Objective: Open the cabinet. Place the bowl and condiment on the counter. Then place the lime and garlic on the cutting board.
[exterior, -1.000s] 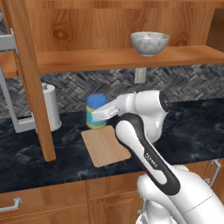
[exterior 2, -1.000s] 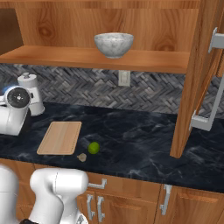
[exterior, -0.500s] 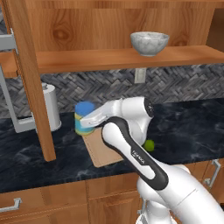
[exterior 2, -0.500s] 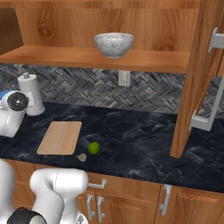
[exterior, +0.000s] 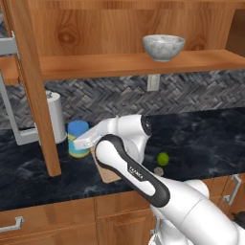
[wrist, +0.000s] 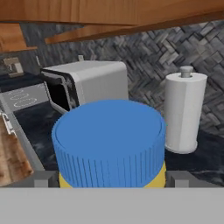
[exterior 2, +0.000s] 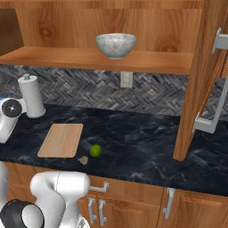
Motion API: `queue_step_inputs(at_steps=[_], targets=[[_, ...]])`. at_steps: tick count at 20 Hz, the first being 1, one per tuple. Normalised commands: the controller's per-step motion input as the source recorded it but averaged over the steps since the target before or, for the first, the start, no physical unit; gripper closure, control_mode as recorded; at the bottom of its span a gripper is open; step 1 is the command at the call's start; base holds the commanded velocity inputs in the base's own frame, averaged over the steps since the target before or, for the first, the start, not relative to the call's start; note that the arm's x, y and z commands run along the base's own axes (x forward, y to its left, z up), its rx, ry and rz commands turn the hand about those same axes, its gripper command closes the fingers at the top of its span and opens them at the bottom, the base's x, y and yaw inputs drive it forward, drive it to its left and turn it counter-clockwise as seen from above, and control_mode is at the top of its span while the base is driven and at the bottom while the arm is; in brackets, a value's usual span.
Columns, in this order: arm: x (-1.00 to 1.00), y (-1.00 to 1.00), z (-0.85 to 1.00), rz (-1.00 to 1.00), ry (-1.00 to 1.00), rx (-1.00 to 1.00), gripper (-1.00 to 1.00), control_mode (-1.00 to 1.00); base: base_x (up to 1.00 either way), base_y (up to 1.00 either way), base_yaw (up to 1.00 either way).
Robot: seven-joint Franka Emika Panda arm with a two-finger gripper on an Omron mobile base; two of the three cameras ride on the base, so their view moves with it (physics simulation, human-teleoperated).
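The condiment [exterior: 78,139], a yellow jar with a blue lid [wrist: 109,140], sits between the fingers of my gripper [exterior: 85,141], which is shut on it. It hangs well above the counter [exterior: 201,134], left of the cutting board [exterior 2: 61,140] and beside the paper-towel roll. The speckled bowl [exterior: 163,46] [exterior 2: 116,45] stands on the shelf of the cabinet, whose doors [exterior: 28,86] [exterior 2: 209,80] are swung open. The lime [exterior 2: 95,150] and the garlic [exterior 2: 83,160] lie on the counter just right of the board.
A white paper-towel roll [exterior: 56,117] [wrist: 183,111] stands against the backsplash by the jar. A white boxy appliance [wrist: 87,85] sits further left. The open door edges [exterior: 43,143] [exterior 2: 187,133] end at the cabinet's bottom, well above the worktop, on both sides.
My gripper has carried the condiment leftward, from above the cutting board to the spot beside the paper-towel roll. Bowl, lime and garlic have not moved.
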Motion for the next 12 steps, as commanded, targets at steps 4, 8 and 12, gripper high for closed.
queue_step_inputs(at_steps=[4,8,12], targets=[[0.0,0.29,-0.27,0.06,0.02,0.0,1.0,-1.0,0.0,0.0,0.0],[0.0,0.19,-0.32,0.07,0.0,0.0,1.0,-1.0,0.0,0.0,0.0],[0.0,0.11,-0.33,0.08,0.0,0.0,1.0,-1.0,0.0,0.0,0.0]])
